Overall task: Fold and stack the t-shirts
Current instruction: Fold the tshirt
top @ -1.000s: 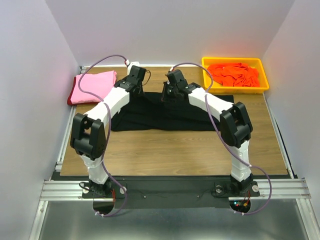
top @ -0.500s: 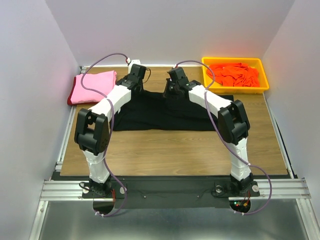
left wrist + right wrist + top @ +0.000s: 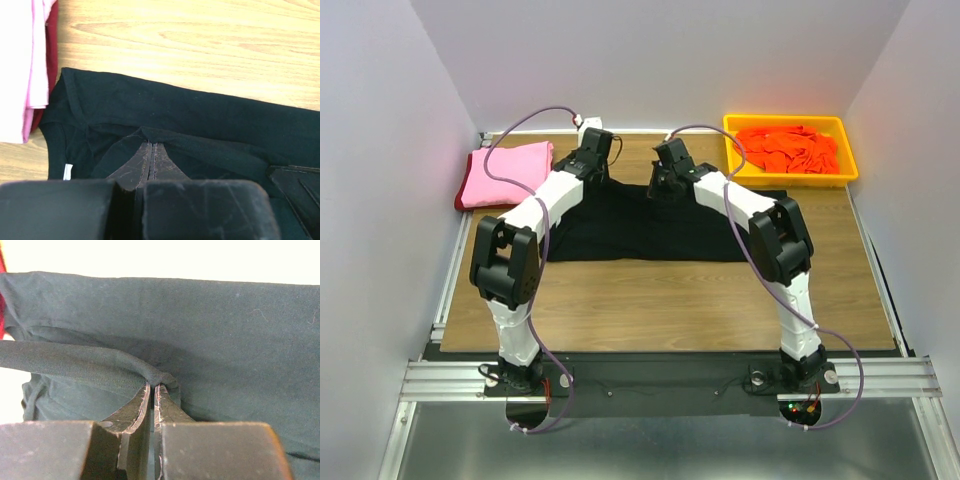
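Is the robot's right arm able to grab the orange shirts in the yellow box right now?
Probably not yet: the right hand is shut on the black shirt. The orange shirts lie uncovered in the yellow tray on that arm's side, nothing between, so after letting go it likely could.

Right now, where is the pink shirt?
In the top view, the pink t-shirt lies folded at the far left corner of the table, on a dark red one, just left of the black t-shirt.
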Controlling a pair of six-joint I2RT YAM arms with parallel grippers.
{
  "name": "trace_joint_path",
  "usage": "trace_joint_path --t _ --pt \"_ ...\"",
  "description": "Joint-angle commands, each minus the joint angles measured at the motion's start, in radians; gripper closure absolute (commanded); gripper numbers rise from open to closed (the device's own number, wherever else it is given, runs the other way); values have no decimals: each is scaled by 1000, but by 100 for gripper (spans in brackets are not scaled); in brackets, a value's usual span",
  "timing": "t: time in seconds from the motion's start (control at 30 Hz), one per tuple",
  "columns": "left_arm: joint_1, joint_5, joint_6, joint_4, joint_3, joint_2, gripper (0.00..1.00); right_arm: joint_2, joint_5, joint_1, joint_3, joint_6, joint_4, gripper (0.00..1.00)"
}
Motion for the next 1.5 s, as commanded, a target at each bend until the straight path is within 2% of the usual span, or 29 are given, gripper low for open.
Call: trace_joint_path --t 0.0,0.33,0.47,0.7,1.13,1.43,1.47 --pt "7 -30 -15 39 1 8 100 16 32 -12 47 -38 14 92" --pt "42 22 -124 -47 -40 22 100 3 -3 -23 27 -52 13 92" --pt "49 48 -146 -70 -76 -12 100 -2 -110 -24 24 -52 13 92" --pt "57 88 -178 -72 -168 -42 100 1 -208 -24 -9 -21 11 92" --pt "72 137 -233 -32 -234 -30 100 -3 -227 -27 -78 -15 -3 91" --pt "72 126 -213 -62 -211 -32 100 -14 -221 -29 -97 -16 -21 87" --pt "72 126 -212 -70 -211 -39 98 -22 -219 -29 -97 -19 -23 84"
